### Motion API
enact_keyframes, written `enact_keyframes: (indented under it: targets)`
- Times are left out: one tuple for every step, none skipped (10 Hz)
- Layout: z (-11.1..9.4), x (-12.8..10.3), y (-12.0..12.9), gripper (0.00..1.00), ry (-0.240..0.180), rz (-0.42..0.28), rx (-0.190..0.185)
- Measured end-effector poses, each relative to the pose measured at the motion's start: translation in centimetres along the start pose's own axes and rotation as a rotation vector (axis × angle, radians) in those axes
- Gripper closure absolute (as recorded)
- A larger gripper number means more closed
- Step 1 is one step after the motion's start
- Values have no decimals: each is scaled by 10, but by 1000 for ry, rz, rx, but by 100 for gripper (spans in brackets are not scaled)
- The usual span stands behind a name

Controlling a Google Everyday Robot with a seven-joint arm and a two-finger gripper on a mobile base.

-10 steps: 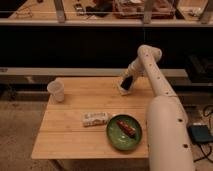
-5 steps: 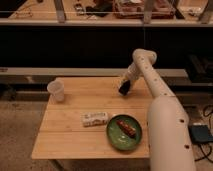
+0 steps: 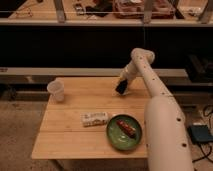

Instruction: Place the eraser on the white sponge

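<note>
My gripper [image 3: 121, 86] is at the end of the white arm, over the far right part of the wooden table [image 3: 75, 135]. It is opening around the eraser [image 3: 120, 88], a small black slab that hangs tilted just above the tabletop. The white sponge does not show as a separate thing. If it is there, it is hidden behind or under the gripper and eraser.
A white cup [image 3: 56, 90] stands at the table's far left. A longer white packet with print [image 3: 95, 118] lies near the middle front. A green plate [image 3: 124, 132] holding a reddish-brown sausage-like item [image 3: 126, 127] sits at the front right. My arm's big white link covers the table's right edge.
The arm's upper link and the gripper with the eraser have shifted slightly to the left. Cup, packet and plate have not moved.
</note>
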Motion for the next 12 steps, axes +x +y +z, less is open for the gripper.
enact_keyframes:
  targets:
    - [0,1,2,59,4,-10,-4]
    - [1,2,5,48,7,-16,-8]
    - [2,4,7,36,9,-20,-12]
    - [1,5,7,28,11,-23,-11]
    - [0,6,7,21,13,-31,-9]
    - [-1,8,8,20,19,-37,-11]
    - [-4,12,9,20,31,-43,-16]
    - [-8,17,11,20,50,-52,-27]
    - [-14,26,17,20,79,-65,-51]
    - [-18,30,23,20,94,-71,-68]
    - [-21,34,30,20,104,-74,-87]
    - [-24,32,42,20,97,-69,-100]
